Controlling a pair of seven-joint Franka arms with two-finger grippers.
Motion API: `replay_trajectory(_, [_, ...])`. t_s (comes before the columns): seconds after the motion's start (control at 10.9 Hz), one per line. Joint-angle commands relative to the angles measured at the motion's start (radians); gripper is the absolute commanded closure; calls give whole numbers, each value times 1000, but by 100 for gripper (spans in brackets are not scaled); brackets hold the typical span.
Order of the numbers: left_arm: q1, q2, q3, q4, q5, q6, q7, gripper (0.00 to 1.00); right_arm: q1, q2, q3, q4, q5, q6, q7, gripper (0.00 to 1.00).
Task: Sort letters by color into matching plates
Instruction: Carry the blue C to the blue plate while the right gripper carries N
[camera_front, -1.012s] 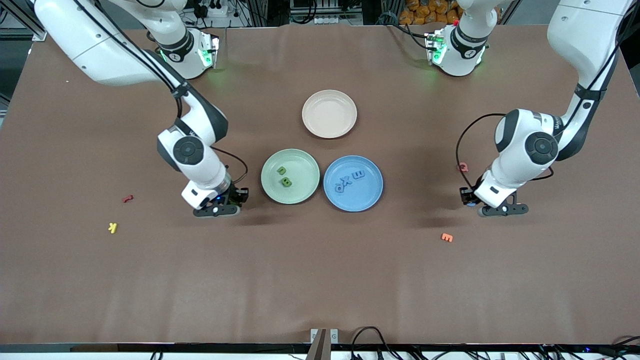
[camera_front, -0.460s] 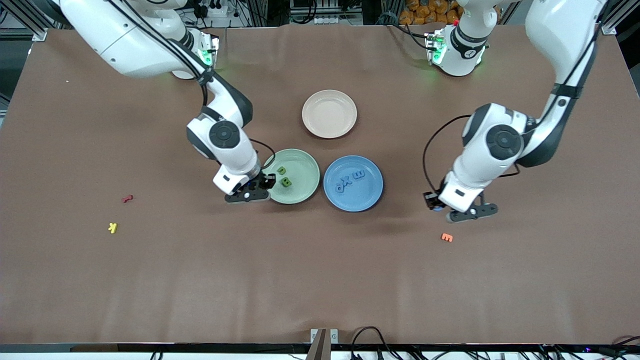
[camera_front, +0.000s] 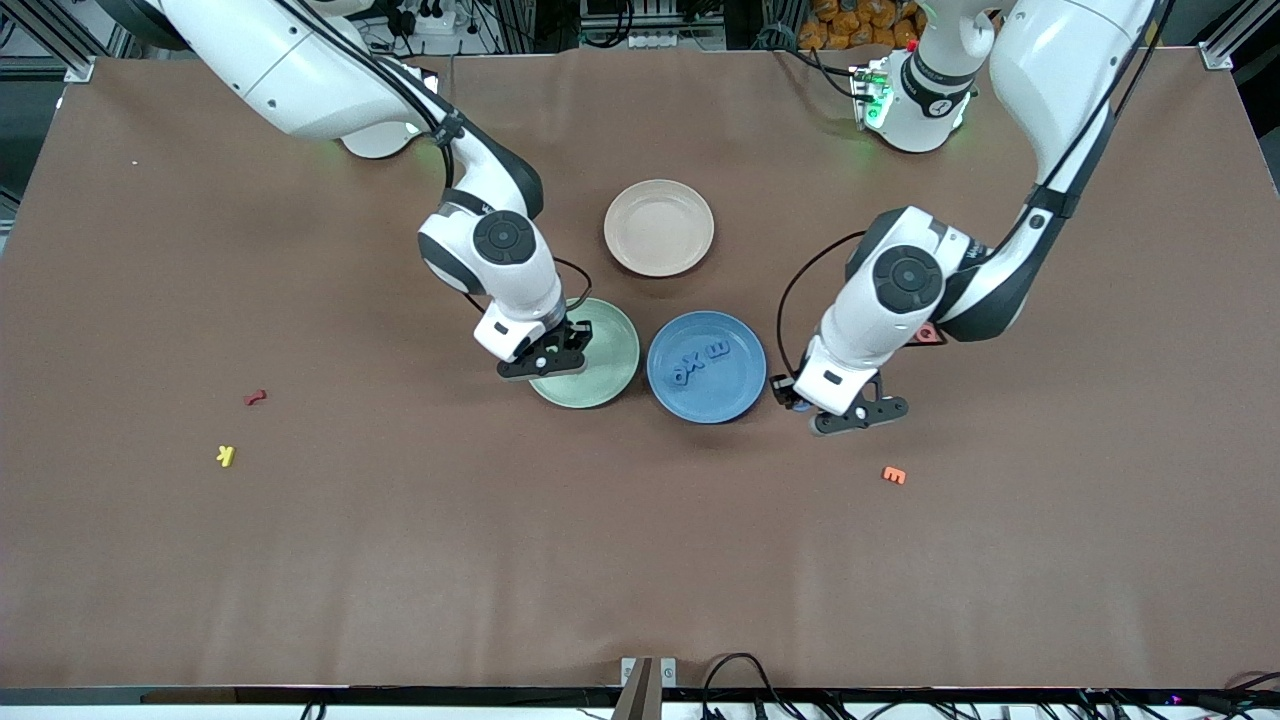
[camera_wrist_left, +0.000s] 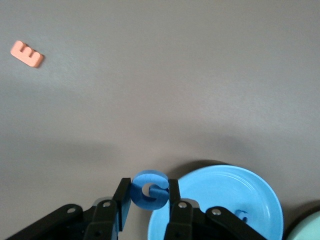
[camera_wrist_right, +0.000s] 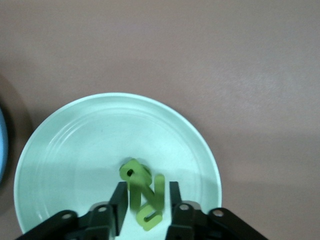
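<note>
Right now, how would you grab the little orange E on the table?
The orange E lies flat on bare table, nearer the front camera than the left gripper. I'd come straight down from above and pinch its two long outer edges, since nothing crowds it.

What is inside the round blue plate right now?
Three small blue foam letters lie in the blue plate. A fourth blue letter is pinched in the left gripper, not yet in it.

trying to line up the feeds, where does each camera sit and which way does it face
Front view: high across the table, facing both arms' bases; shows left hand and right hand.
Left wrist view: on the left wrist, facing down; its fingers pinch a blue letter at the blue plate edge.
Right wrist view: on the right wrist, facing down; fingers around green letters over the green plate.
Shared: both plates appear in the front view.
</note>
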Motion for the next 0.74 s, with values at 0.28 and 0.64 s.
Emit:
replay_trajectory(0.28, [-129,49,8,44,21,-21,-129,100,-30,-26,-13,12,12,-25,0,0])
replay_trajectory(0.64, [-193,77,22,42,81,-21,-145,0,-93,-29,-109,45,13,-25,-174,0])
